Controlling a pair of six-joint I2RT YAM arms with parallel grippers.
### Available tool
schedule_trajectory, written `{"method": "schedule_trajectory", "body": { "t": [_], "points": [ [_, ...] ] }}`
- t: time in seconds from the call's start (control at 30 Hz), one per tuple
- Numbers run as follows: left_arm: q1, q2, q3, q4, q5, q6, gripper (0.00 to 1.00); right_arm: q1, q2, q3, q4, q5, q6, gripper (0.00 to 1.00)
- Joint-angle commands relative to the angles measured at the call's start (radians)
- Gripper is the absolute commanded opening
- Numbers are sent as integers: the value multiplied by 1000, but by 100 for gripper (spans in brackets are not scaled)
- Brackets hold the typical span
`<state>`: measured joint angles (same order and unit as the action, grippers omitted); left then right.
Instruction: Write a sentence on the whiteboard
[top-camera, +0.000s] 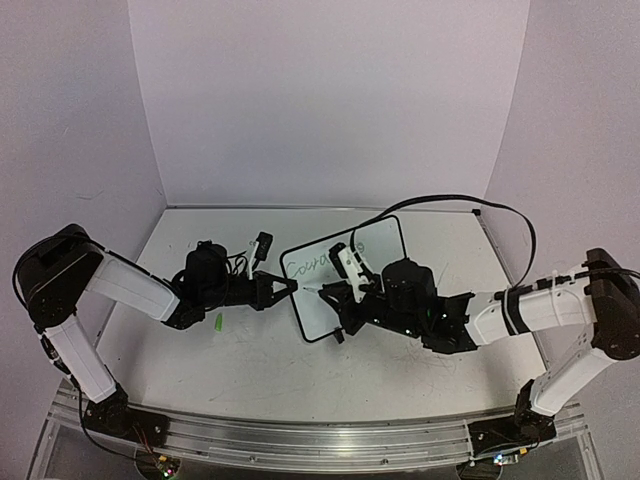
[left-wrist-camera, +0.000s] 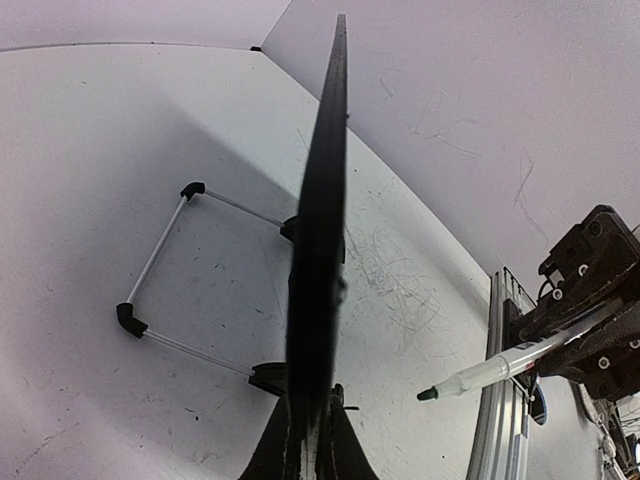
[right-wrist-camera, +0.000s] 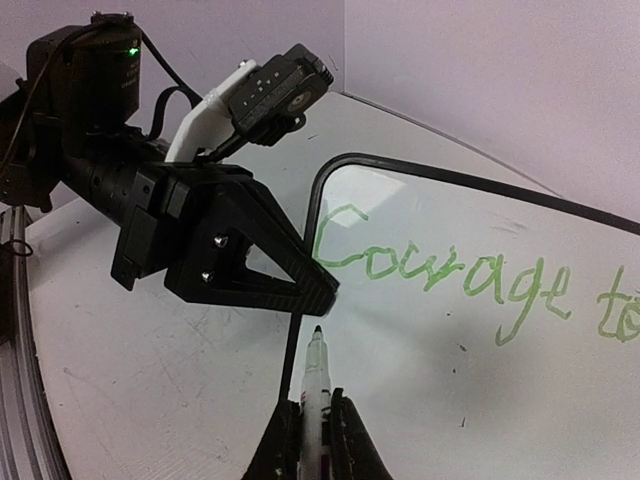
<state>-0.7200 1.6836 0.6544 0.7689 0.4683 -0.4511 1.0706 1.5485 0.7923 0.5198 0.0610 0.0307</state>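
Observation:
The whiteboard (top-camera: 378, 246) stands tilted on its wire stand (left-wrist-camera: 158, 258) at the table's middle. My left gripper (top-camera: 290, 287) is shut on the board's left edge; the left wrist view shows the board edge-on (left-wrist-camera: 318, 230) between the jaws. The sentence (right-wrist-camera: 440, 275) in green reads "Courage to" on one line, and shows faintly from above (top-camera: 308, 265). My right gripper (right-wrist-camera: 318, 415) is shut on a green-tipped marker (right-wrist-camera: 318, 368). Its tip sits just below the "C", by the left gripper's fingertips (right-wrist-camera: 318, 288). I cannot tell whether it touches the board.
A small green marker cap (top-camera: 218, 322) lies on the table left of the board, under the left arm. The tabletop (left-wrist-camera: 420, 290) is scuffed with grey scribbles. A black cable (top-camera: 450, 200) loops from my right gripper's camera to my right arm. Purple walls enclose the table.

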Motion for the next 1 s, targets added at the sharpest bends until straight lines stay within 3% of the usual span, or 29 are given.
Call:
{"method": "schedule_trajectory", "body": {
  "t": [0.0,0.97],
  "points": [
    [-2,0,24,-42,-32,31,0,5,-2,-20,64,28,10,0],
    [-7,4,30,-56,-49,38,0,9,-12,-40,107,116,-14,0]
  ]
}}
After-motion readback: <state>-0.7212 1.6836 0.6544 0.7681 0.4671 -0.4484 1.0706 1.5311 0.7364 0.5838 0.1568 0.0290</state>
